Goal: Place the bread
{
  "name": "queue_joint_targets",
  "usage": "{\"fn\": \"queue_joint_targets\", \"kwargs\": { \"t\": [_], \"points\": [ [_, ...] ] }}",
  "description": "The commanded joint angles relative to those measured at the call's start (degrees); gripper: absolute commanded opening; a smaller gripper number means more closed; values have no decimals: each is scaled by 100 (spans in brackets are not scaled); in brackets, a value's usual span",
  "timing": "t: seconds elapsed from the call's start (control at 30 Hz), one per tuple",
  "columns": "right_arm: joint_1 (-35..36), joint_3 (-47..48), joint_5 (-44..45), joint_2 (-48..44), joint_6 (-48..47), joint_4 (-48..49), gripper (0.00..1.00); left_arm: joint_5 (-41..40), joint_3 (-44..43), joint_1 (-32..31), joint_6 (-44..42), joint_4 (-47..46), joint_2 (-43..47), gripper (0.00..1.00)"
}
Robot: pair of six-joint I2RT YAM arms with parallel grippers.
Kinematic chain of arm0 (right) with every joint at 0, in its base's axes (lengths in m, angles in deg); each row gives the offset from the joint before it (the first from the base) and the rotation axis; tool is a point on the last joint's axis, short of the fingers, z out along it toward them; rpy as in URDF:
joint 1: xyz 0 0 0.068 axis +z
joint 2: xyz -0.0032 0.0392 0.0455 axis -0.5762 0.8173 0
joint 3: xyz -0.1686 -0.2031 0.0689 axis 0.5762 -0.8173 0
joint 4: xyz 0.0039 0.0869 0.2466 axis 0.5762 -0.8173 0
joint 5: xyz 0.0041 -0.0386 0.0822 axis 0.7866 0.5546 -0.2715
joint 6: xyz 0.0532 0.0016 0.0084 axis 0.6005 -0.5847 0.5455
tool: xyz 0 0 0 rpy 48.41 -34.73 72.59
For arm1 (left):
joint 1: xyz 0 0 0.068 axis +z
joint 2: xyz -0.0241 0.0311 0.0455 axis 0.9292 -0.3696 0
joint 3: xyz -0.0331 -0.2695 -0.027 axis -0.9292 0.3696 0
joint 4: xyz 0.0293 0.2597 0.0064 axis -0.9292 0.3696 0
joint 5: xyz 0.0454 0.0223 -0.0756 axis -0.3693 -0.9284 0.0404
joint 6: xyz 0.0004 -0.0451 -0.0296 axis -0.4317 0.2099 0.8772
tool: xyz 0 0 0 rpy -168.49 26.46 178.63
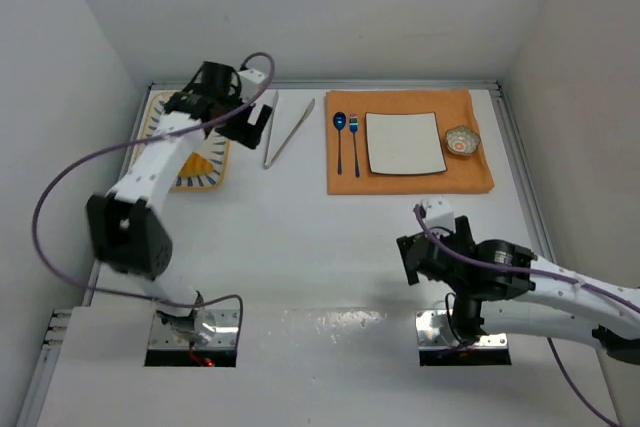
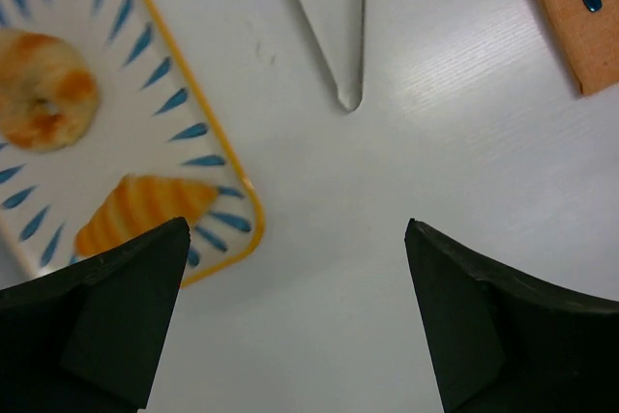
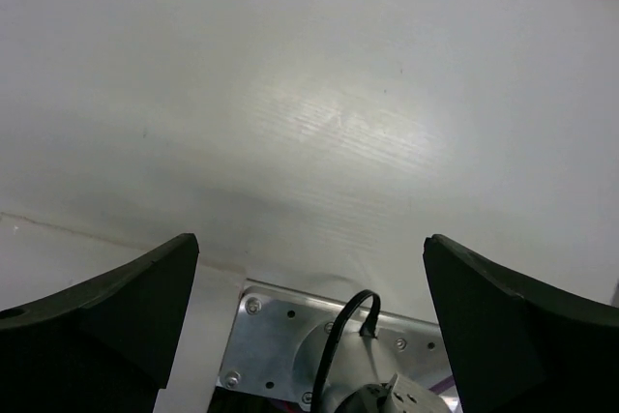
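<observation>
Left wrist view has the left gripper (image 2: 295,278) spread wide and empty just off the edge of the striped tray (image 2: 135,142), where the bun (image 2: 44,89) and croissant (image 2: 145,212) lie side by side, so I'd shift it over that tray and straddle the croissant's narrow width before closing.

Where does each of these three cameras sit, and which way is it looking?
Top external: overhead, behind the robot, looking down on the table; left arm, right arm show.
Left wrist: on left gripper, facing down at tray, bun, croissant; open fingers show.
Right wrist: on right gripper, facing down at table, own base plate; open fingers show.
Shared: top and left wrist both see tray, tongs.
</observation>
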State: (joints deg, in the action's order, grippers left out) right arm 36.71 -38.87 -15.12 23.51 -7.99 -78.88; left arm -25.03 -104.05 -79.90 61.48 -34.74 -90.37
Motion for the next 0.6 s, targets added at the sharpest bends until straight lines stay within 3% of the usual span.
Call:
{"fn": "queue_joint_targets", "kwargs": {
  "t": [0.0,0.03,0.07,0.1,0.13,0.2,0.33,0.57],
  "points": [
    [-533,733,97,591,-1215,461,100,372,-681,-150,561,52,-1468,99],
    [-745,1074,-462,732,-1590,548,100,372,-936,-211,562,-1,-1785,99],
    [-1496,1190,-816,1012,-1916,567,100,372,-1426,-212,614,-1,-2371,99],
    [-1747,1296,-1193,1415,-2180,593,100,372,-1666,-212,615,-1,-2638,99],
    [-1976,1567,-2250,1619,-2270,602,100,372,-1868,-281,615,-54,-2876,99],
    [-2661,1753,-3038,2436,-2516,724,100,372,-2317,-352,676,-298,-3411,99],
    [-3225,1894,-3446,3385,-2762,1164,100,311,-2371,-527,607,-932,-3923,99],
    [-3726,2044,-3983,4002,-3202,1507,100,-453,-2626,-633,729,-1249,-4714,99]
  ]
}}
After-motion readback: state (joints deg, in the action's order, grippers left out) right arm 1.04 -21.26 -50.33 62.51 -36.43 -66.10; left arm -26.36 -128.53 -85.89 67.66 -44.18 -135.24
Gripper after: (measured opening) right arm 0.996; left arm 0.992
